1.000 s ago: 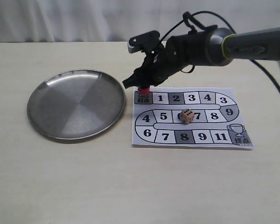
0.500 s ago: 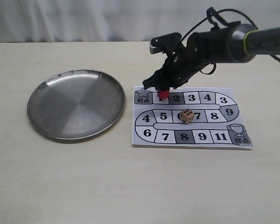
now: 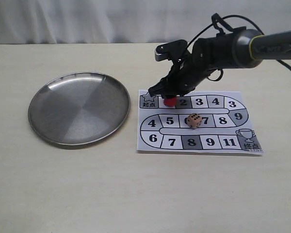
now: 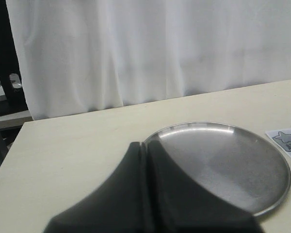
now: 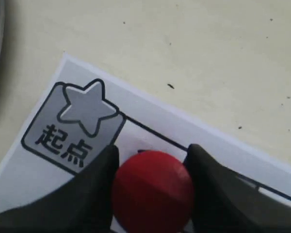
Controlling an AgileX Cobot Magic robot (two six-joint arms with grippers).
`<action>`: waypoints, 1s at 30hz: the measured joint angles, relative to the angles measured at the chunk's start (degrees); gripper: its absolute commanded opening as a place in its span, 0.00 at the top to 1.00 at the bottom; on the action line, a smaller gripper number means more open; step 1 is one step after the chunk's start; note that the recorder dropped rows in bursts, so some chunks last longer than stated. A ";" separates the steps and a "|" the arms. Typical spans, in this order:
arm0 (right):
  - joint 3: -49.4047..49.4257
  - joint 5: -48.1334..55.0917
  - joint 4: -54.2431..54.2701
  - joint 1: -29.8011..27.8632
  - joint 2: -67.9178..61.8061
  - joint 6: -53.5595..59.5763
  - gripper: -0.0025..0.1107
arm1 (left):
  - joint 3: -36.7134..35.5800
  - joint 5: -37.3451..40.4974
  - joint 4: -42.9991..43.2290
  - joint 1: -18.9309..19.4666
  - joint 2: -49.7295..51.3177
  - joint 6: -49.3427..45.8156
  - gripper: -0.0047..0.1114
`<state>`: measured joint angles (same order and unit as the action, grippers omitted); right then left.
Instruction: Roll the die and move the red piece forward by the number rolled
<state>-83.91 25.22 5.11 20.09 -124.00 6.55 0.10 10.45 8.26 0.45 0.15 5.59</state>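
Observation:
The red piece (image 3: 169,101) is over square 1 of the paper game board (image 3: 199,145), just past the star start square (image 3: 149,100). My right gripper (image 3: 169,97) is shut on it; in the right wrist view the red piece (image 5: 153,189) fills the gap between the two black fingers (image 5: 94,194). The die (image 3: 193,120), pale tan with black pips, rests on the middle row between squares 5 and 7. My left gripper (image 4: 146,145) has its jaws pressed together with nothing in them, near the steel plate (image 4: 252,194).
A round steel plate (image 3: 53,126) lies left of the board, its rim close to the board's left edge. The right arm (image 3: 233,48) reaches in from the right above the board's top row. White curtain hangs behind the table.
The right gripper carried the red piece from the start square rightward to square 1, then lowered slightly toward the board. The die and plate stayed put.

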 measured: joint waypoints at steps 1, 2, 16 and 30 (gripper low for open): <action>-0.12 1.07 -0.64 0.00 0.69 0.00 0.94 | 0.00 0.00 0.00 0.00 0.00 0.00 0.96; -0.25 2.16 -1.34 0.00 1.89 0.00 0.94 | 0.00 0.00 0.00 0.00 0.00 0.00 0.96; -1.21 3.40 -5.11 -1.93 10.94 0.00 0.94 | 0.00 0.00 0.00 0.00 0.00 0.00 0.96; 0.13 2.17 -5.43 -1.93 -0.45 -0.13 0.94 | 0.00 0.00 0.00 0.00 0.00 0.00 0.96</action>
<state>-83.78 27.39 -0.31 18.16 -124.44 6.42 0.10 10.45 8.26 0.45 0.15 5.59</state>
